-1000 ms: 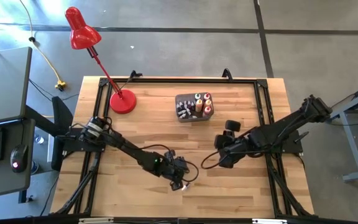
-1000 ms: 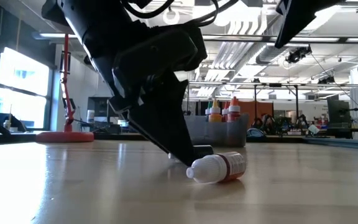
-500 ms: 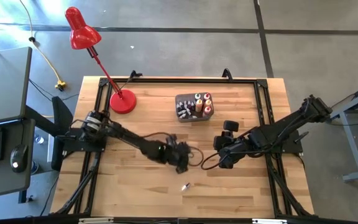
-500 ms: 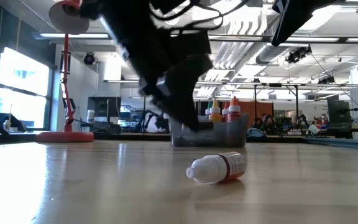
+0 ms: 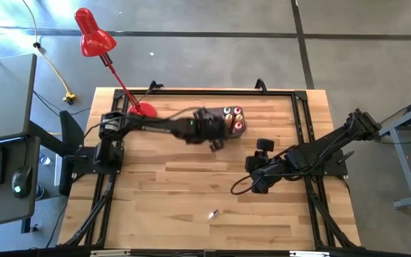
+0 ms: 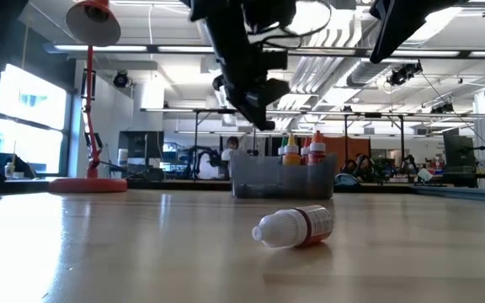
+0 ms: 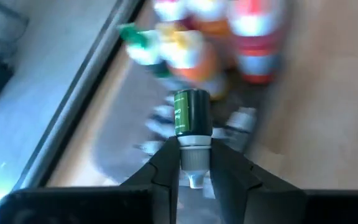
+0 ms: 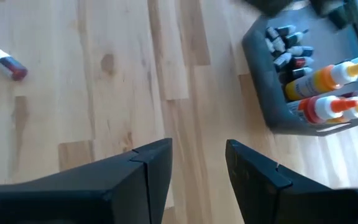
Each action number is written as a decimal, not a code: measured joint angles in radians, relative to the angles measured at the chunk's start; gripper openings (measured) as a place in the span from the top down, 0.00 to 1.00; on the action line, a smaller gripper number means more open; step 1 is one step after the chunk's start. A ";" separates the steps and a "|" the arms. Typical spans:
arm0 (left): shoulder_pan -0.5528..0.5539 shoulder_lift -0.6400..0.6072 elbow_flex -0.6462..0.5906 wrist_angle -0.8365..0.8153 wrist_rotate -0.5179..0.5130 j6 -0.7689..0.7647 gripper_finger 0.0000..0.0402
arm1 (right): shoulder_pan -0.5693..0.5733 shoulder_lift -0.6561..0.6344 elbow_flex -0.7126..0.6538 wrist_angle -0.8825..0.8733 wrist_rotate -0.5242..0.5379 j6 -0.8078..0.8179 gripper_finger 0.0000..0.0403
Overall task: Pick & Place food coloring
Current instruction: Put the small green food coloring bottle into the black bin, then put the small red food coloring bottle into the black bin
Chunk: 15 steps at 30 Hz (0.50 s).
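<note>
Swinging away from the near red bottle point(image 5: 212, 213), our left gripper point(image 7: 194, 177) now hovers over the tub point(image 5: 207, 130), clamped on a green bottle point(image 7: 191, 112); release looks next. Right gripper point(image 8: 197, 158) waits open.

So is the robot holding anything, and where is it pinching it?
Yes. The left gripper pinches a tiny dark green squeeze bottle by its white cap end. The right gripper holds nothing.

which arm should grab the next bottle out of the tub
Left. Its claw hangs right at the tub, fingers already closing around a green bottle there. The right claw waits open over bare table, away from the tub.
</note>
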 joint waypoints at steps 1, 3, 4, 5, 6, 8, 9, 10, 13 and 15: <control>0.027 0.000 0.005 -0.009 0.002 0.010 0.83 | 0.000 0.000 0.000 0.000 -0.011 0.000 0.64; 0.079 -0.001 0.004 -0.010 0.060 0.028 0.80 | 0.000 0.000 0.000 0.001 -0.027 0.000 0.64; 0.103 -0.001 -0.001 -0.008 0.114 0.032 0.77 | 0.000 0.000 0.000 0.001 -0.029 0.000 0.64; 0.123 -0.001 -0.010 -0.007 0.179 0.033 0.75 | 0.000 0.000 0.000 0.004 -0.029 0.000 0.64; 0.142 -0.001 -0.019 -0.002 0.248 0.031 0.72 | 0.000 0.000 0.000 0.007 -0.029 0.000 0.64; 0.167 0.000 -0.035 0.004 0.308 0.017 0.66 | 0.000 0.000 0.000 0.008 -0.028 0.000 0.64; 0.172 0.000 -0.039 0.002 0.308 0.016 0.64 | 0.000 0.000 0.000 0.008 -0.030 0.000 0.64; 0.172 -0.001 -0.041 0.002 0.286 0.016 0.61 | -0.001 0.000 0.000 0.008 -0.040 0.000 0.64; 0.168 0.000 -0.040 0.001 0.203 0.018 0.57 | -0.005 0.000 0.000 0.019 -0.044 -0.031 0.64; 0.158 -0.001 -0.022 -0.022 0.167 0.026 0.56 | -0.017 0.000 0.000 0.046 -0.041 -0.087 0.64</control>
